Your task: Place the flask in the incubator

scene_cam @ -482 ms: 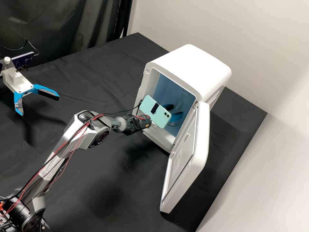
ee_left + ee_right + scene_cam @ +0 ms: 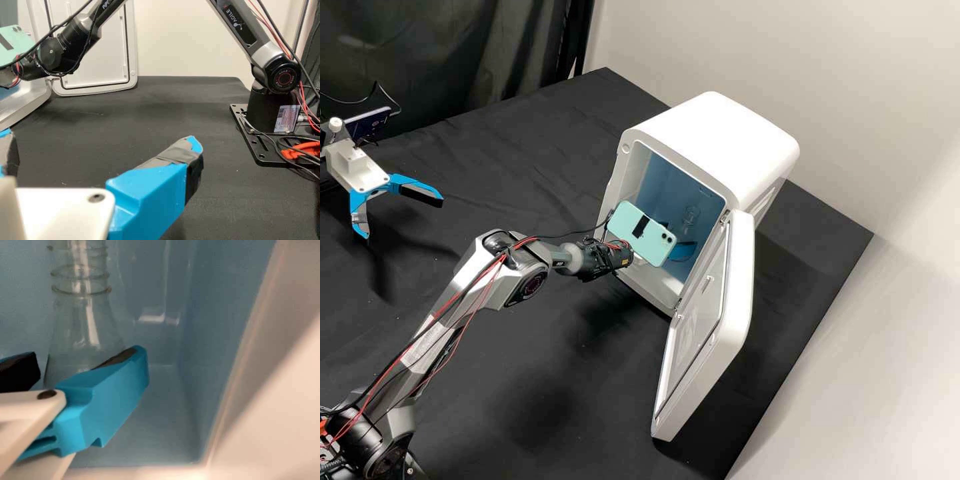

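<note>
A clear glass flask (image 2: 689,217) stands upright on the blue floor inside the white incubator (image 2: 720,133), whose door (image 2: 707,320) hangs open toward the front. My right arm reaches into the opening, a mint phone (image 2: 645,233) mounted on its wrist. In the right wrist view the flask (image 2: 82,325) stands just beyond my right gripper (image 2: 70,367), which is open, with its fingers (image 2: 107,390) either side of the flask's base and apart from the glass. My left gripper (image 2: 399,215) hangs open and empty over the bench's far left.
The black cloth bench (image 2: 540,167) stretches between the two arms. The right arm's base (image 2: 272,107) with cables stands at the bench's near side. The incubator's inner walls (image 2: 220,340) close in tightly around my right gripper.
My right gripper has drawn back a little from the flask toward the incubator's opening, leaving the flask standing inside. The left arm has barely moved.
</note>
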Available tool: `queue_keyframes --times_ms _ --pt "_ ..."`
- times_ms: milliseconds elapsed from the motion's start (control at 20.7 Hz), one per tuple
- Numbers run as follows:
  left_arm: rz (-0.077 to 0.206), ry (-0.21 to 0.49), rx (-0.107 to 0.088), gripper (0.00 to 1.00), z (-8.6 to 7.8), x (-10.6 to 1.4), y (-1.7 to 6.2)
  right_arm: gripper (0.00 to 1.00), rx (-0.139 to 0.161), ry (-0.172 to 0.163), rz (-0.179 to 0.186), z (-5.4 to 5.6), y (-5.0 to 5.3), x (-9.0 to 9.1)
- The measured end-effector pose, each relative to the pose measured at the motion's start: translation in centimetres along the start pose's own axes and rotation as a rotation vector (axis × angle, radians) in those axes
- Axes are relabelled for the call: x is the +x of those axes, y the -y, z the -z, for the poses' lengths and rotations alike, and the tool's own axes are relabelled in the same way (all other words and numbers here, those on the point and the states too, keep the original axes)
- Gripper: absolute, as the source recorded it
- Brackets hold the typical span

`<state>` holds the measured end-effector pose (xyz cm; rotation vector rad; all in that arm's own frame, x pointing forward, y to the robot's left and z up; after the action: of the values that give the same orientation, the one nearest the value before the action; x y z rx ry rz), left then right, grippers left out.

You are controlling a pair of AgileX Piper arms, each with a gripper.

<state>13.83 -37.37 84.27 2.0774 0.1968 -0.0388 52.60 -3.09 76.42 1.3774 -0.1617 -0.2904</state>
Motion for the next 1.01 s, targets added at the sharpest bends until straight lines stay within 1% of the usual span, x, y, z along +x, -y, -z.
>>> queue_keyframes --times_ms 96,193,241,289,338,434,482,627,675,772,868,1013 --pt "0.0 0.0 0.0 1.0 0.0 0.0 0.0 1.0 0.013 0.005 0.016 -0.22 0.07 0.02" --pt "-0.005 -0.002 0.004 1.0 -0.03 -0.03 -0.08 1.0 0.024 0.001 0.034 -0.18 0.25 0.01" --pt "-0.01 -0.004 0.005 1.0 -0.03 -0.05 -0.14 1.0 0.036 0.003 0.036 -0.27 0.21 0.03" --pt "-0.014 -0.009 0.002 1.0 0.02 -0.05 -0.18 1.0 0.05 0.004 0.04 -0.28 0.25 0.02" --pt "-0.019 -0.016 -0.001 1.0 0.08 -0.05 -0.23 1.0 0.056 0.002 0.041 -0.26 0.26 0.02" --pt "-0.019 -0.016 -0.001 1.0 0.08 -0.05 -0.23 1.0 0.07 0.001 0.044 -0.31 0.24 0.04" --pt "-0.019 -0.016 -0.001 1.0 0.08 -0.05 -0.23 1.0 0.083 0.005 0.047 -0.4 0.22 0.05" --pt "-0.019 -0.016 -0.001 1.0 0.08 -0.05 -0.23 1.0 0.09 0.002 0.049 -0.37 0.24 0.05" --pt "-0.019 -0.016 -0.001 1.0 0.08 -0.05 -0.23 1.0 0.102 0.005 0.052 -0.42 0.31 0.03" --pt "-0.019 -0.016 -0.001 1.0 0.08 -0.05 -0.23 1.0 0.111 0.006 0.054 -0.47 0.37 0.01" --pt "-0.019 -0.016 -0.001 1.0 0.08 -0.05 -0.23 1.0 0.109 0.004 0.055 -0.45 0.38 0.01" --pt "-0.019 -0.016 -0.001 1.0 0.08 -0.05 -0.23 1.0 0.12 0.002 0.06 -0.53 0.55 -0.06"
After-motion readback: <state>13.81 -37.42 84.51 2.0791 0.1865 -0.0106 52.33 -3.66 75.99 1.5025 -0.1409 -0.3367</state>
